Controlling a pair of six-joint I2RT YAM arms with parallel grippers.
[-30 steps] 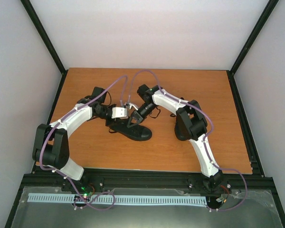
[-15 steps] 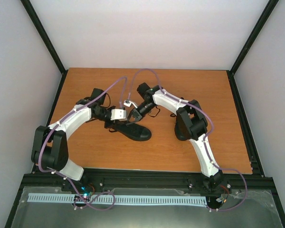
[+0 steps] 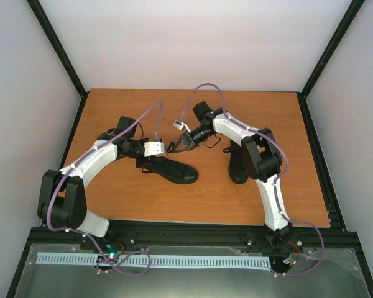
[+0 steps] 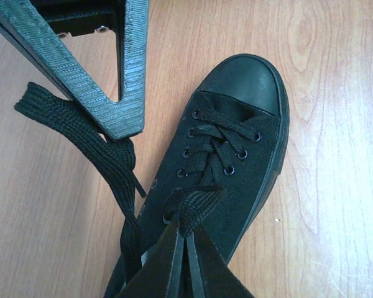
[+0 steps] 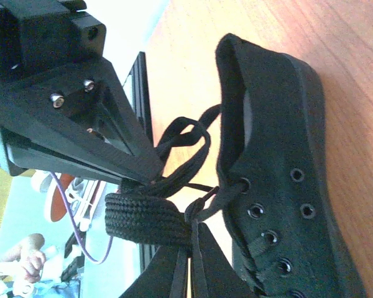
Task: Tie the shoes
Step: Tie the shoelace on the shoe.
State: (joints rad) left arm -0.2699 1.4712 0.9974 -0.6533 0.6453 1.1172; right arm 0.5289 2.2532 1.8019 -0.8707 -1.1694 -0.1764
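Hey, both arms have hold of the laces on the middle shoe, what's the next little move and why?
Probably ease the two grippers apart to take up slack. The left gripper is shut on one lace right over the shoe's eyelets; the right gripper is shut on the other lace, which sags loose and twisted beside the shoe.

Overhead, two near wrist views, shared shoe (image 4: 233, 155)
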